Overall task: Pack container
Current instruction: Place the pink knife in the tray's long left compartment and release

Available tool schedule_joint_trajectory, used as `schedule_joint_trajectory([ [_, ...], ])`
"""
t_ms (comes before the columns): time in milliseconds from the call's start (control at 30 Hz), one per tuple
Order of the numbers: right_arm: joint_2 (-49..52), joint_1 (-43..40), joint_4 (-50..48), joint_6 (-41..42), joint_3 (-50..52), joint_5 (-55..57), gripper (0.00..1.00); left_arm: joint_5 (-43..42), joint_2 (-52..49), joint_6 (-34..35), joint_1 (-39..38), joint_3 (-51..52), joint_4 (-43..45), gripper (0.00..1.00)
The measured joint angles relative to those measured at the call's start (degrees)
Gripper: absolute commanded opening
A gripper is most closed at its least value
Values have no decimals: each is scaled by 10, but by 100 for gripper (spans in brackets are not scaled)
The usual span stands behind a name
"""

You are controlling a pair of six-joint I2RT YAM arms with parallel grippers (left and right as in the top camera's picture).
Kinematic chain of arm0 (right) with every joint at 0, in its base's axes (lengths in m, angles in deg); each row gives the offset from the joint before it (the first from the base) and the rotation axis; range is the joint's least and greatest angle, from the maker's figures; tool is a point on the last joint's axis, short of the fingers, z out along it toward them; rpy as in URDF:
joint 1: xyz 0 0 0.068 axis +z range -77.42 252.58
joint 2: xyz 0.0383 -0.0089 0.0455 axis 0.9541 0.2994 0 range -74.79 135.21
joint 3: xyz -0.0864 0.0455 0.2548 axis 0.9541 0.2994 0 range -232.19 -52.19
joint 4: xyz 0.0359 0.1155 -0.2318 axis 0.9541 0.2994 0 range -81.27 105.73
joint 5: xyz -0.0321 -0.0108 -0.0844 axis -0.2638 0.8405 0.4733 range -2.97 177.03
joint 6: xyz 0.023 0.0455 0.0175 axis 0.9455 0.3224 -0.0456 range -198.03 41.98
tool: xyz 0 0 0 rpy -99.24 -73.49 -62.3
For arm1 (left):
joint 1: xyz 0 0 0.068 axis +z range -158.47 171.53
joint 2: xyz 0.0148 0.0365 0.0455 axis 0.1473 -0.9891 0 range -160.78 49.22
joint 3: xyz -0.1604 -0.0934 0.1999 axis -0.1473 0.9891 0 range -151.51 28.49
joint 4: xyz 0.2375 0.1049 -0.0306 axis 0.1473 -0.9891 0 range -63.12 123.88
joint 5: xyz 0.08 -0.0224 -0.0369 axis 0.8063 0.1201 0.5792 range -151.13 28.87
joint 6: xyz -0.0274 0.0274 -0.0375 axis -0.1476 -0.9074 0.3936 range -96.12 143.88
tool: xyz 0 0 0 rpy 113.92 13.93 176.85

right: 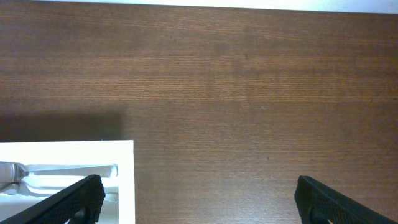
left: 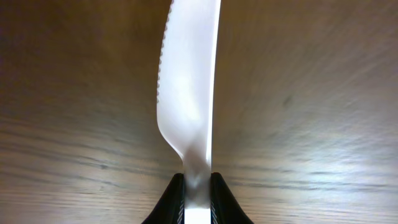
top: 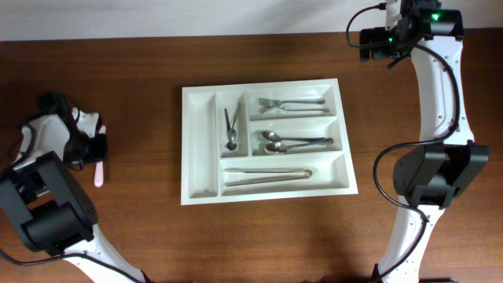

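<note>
The white five-compartment container (top: 200, 149) lies mid-table; its corner also shows in the right wrist view (right: 124, 180). It holds forks (top: 291, 103), spoons (top: 283, 142), tongs (top: 267, 176) and a utensil (top: 231, 130) in an upright slot. The far-left upright slot is bare. My left gripper (top: 96, 153) at the far left is shut on a white plastic knife (left: 189, 93), whose blade points away over the wood; the knife also shows in the overhead view (top: 99, 174). My right gripper (right: 199, 199) is open and empty above bare table right of the container.
The wooden table (top: 409, 94) ends at a pale wall at the back. The right arm's base (top: 436, 177) stands to the right of the container. The left arm's base (top: 43, 208) is at the front left.
</note>
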Motion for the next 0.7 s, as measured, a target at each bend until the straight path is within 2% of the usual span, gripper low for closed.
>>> schedule_joint_trajectory([
  [300,0,0,0,0,0,0,99,-82,13,101,-66,-160,-80,2],
  [500,0,0,0,0,0,0,99,-124,48,178,-168,-177,-104,2],
  [700,0,0,0,0,0,0,99,-131,49,245,-279,-177,-110,2],
])
